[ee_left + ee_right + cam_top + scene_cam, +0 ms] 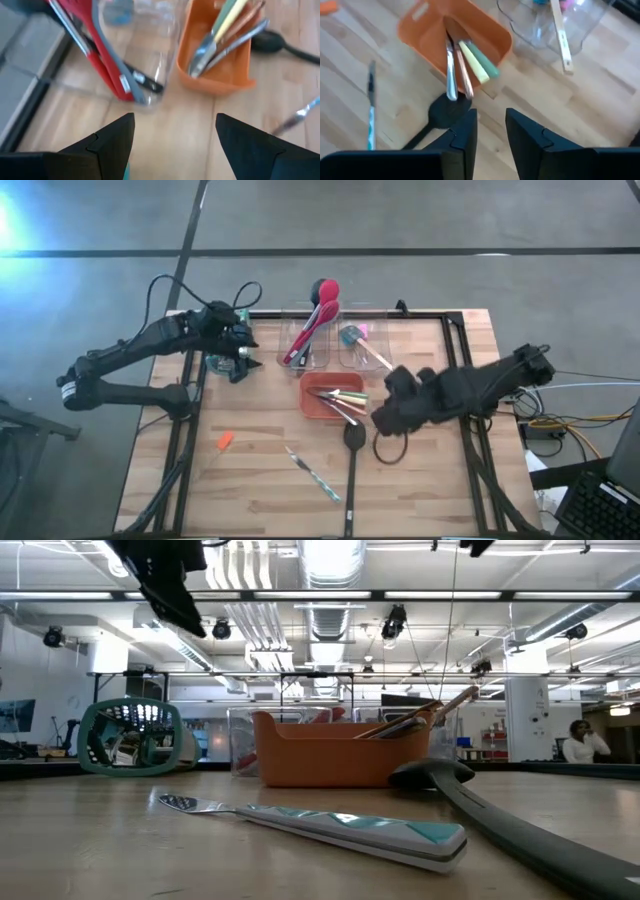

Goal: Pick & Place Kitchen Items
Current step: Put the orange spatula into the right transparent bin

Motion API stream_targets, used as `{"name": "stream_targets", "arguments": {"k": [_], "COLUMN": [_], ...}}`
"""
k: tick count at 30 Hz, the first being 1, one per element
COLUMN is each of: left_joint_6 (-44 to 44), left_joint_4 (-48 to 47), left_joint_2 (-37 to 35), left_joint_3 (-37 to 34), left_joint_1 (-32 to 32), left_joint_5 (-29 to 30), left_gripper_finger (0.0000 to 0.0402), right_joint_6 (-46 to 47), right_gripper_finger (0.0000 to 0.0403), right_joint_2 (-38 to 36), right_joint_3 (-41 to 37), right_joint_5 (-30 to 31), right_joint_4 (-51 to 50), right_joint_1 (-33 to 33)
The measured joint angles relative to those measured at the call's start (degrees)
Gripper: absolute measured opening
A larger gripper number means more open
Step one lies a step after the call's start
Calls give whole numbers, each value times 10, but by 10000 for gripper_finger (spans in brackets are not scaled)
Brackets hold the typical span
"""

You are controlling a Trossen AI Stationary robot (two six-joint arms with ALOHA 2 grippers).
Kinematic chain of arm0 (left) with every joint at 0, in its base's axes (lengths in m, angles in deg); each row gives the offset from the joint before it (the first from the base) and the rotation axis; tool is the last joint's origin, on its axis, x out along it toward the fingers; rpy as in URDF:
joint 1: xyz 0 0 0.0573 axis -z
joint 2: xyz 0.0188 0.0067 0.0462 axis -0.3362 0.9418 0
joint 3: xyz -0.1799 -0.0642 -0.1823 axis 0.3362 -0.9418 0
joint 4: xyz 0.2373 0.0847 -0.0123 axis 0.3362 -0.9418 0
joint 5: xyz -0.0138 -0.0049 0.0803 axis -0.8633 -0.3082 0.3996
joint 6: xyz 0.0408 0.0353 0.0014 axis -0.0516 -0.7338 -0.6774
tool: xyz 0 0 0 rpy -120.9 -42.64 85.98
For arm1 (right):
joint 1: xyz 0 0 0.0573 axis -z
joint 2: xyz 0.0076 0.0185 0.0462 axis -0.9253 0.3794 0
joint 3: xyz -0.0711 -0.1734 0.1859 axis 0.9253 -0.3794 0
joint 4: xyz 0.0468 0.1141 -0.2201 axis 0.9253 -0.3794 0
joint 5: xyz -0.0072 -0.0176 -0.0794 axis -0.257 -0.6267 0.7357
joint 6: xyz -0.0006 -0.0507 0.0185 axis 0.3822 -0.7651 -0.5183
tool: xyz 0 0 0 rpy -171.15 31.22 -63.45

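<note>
My left gripper (243,345) (175,125) is open and empty, above the table's far left, next to the metal grater (222,365). My right gripper (377,418) (491,117) is open by a narrow gap and empty, just right of the black spoon's head (447,110). The black spoon (353,460) lies flat on the table. The orange tray (312,402) holds several thin tools with green-yellow handles (477,62). A clear tub (305,340) holds red and grey spatulas (107,70), which stick out over its far rim. A teal-handled knife (315,473) and a small orange piece (225,442) lie on the table.
A second clear tub (360,340) at the far middle holds small blue and pink pieces and a wooden-handled tool (560,37). Dark frame rails run along the table's left, right and far sides. Bare wood lies at the near left and near right.
</note>
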Motion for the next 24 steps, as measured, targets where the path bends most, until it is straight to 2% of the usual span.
{"name": "stream_targets", "arguments": {"k": [11,15,24], "left_joint_6": [-21,28,183], "left_joint_4": [-149,-180,-192], "left_joint_2": [6,10,11], "left_joint_3": [0,-7,-74], "left_joint_1": [1,13,71], "left_joint_5": [29,23,20], "left_gripper_finger": [284,284,284], "right_joint_6": [207,231,228], "right_gripper_finger": [73,68,81], "right_joint_2": [2,3,3], "right_joint_3": [-121,-152,-185], "right_joint_5": [6,8,23], "right_joint_4": [30,44,51], "right_joint_1": [-96,-105,-105]}}
